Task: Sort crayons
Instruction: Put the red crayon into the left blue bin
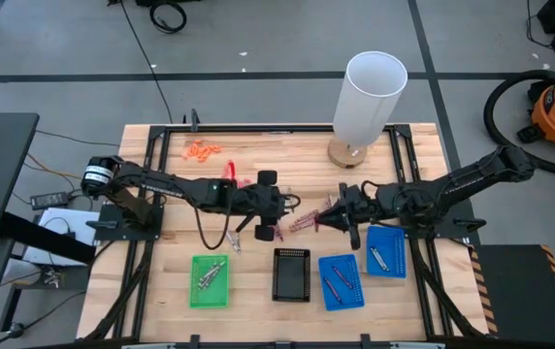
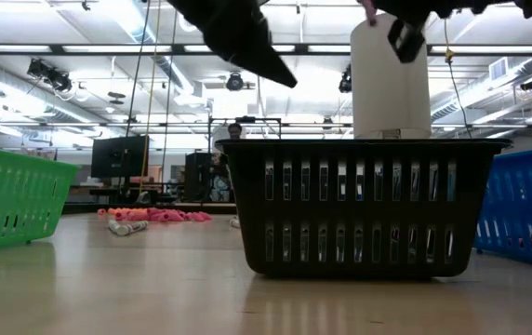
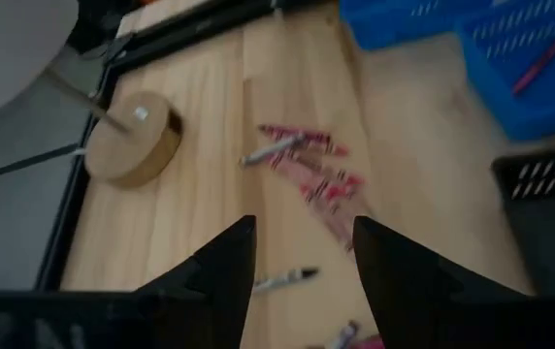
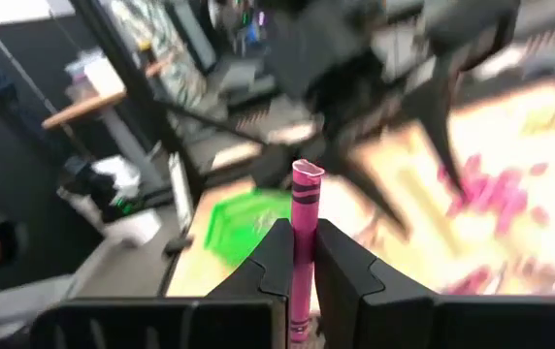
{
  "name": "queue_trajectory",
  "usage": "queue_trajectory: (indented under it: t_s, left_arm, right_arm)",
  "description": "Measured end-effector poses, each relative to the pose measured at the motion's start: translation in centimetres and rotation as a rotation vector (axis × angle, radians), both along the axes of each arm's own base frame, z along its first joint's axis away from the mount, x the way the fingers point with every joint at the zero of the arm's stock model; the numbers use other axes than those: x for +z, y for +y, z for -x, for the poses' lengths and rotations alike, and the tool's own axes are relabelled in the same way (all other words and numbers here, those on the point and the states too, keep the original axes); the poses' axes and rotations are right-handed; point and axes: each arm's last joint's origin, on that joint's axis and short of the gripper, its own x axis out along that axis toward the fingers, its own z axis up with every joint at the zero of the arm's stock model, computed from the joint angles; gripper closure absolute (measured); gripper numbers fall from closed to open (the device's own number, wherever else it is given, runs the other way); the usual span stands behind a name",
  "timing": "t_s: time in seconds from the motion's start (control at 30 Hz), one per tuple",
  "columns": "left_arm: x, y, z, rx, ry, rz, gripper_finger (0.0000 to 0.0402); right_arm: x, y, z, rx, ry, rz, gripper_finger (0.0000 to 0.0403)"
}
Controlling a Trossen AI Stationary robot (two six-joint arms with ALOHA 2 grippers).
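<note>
Overhead view of the wooden table (image 1: 180,194). The right hand (image 1: 334,215) is raised near the table's centre, its fingers pinching a pink crayon (image 4: 302,242) that stands upright between them. The left hand (image 1: 276,215) hovers opposite it, fingers (image 3: 229,262) spread and holding nothing. Between and below the two hands lies a loose pile of pinkish-red crayons (image 1: 302,223); the left wrist view shows a few silvery-grey sticks (image 3: 273,150) among them. Along the near edge stand four trays: green tray (image 1: 210,281), black tray (image 1: 291,274) and two blue trays (image 1: 342,281), the green and blue ones each holding a few crayons. A white cylinder (image 1: 370,95) on a round wooden base stands at the far edge.
</note>
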Motion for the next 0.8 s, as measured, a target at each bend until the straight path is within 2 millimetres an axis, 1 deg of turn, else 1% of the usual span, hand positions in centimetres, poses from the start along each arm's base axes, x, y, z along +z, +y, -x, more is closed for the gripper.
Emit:
queue_trajectory:
  t_s: [0.13,0.33,0.47,0.63,0.8]
  left_arm:
    - [-0.4,-0.3,0.4,0.009,0.058,-0.014,0.0217]
    - [-0.8,-0.2,0.7,0.049,0.093,0.030,0.0217]
    - [-1.0,-0.2,0.7,0.057,0.105,0.035,0.0217]
    - [-0.9,-0.2,0.6,0.045,0.097,0.023,0.0217]
    - [-0.9,-0.2,0.6,0.035,0.102,0.010,0.0217]
  right_arm:
    - [-1.2,0.5,0.4,0.041,0.140,-0.100,0.0368]
    - [-3.0,2.0,1.3,0.030,0.355,-0.249,0.0368]
    - [-5.0,4.0,1.1,0.001,0.485,-0.340,0.0368]
    - [-7.4,6.7,0.8,-0.034,0.589,-0.436,0.0368]
    - [-9.5,8.6,1.0,-0.100,0.679,-0.539,0.0368]
